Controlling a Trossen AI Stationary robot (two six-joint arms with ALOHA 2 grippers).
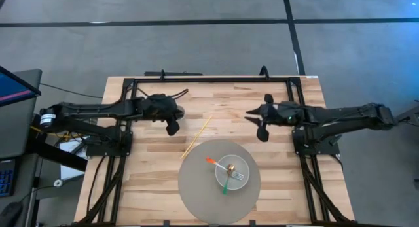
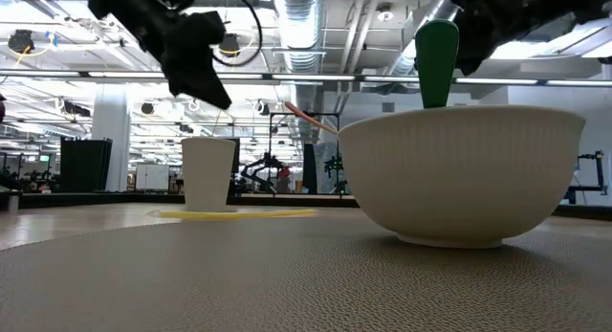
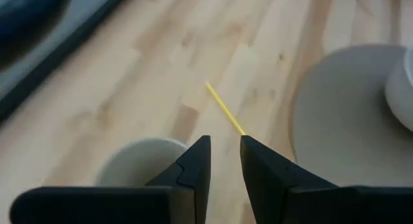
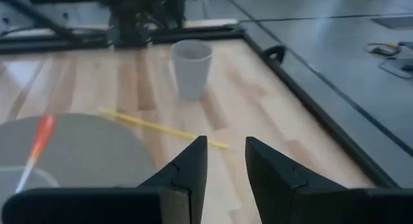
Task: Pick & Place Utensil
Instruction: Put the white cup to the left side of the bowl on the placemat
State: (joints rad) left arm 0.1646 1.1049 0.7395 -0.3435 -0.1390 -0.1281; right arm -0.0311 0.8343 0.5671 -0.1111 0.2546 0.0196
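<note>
When reading the high view, locate the white bowl [image 1: 243,163] on the round grey mat [image 1: 196,194]. Note a green-handled spoon and an orange-handled fork [image 1: 238,176] already resting in it. Find the yellow stick [image 1: 196,137] lying flat on the wood up and left of the bowl, just off the mat rim. Place the left gripper [image 1: 172,127] farther left of the bowl, beyond the stick, and the right gripper [image 1: 262,132] up and right of the bowl.

When turning to the low view, confirm the stick lying flat beyond and left of the bowl, in front of an upright white cup [image 2: 207,172]. Note both arms raised above bowl height.

When checking the left wrist view, read the fingers [image 3: 193,166] as parted by a narrow gap only, with nothing between them. Note the stick just ahead and the cup rim close below.

When checking the right wrist view, read the fingers [image 4: 187,166] likewise as narrowly parted and empty, facing the stick and the cup.

Judging from this layout, treat the step as the approach before the grasp, with the stick probably the utensil left to move. For the next move, set the jaws across the stick's length, lower to the wood, and pinch low on this thin, flat item. Cannot tell which arm is meant to take it.
</note>
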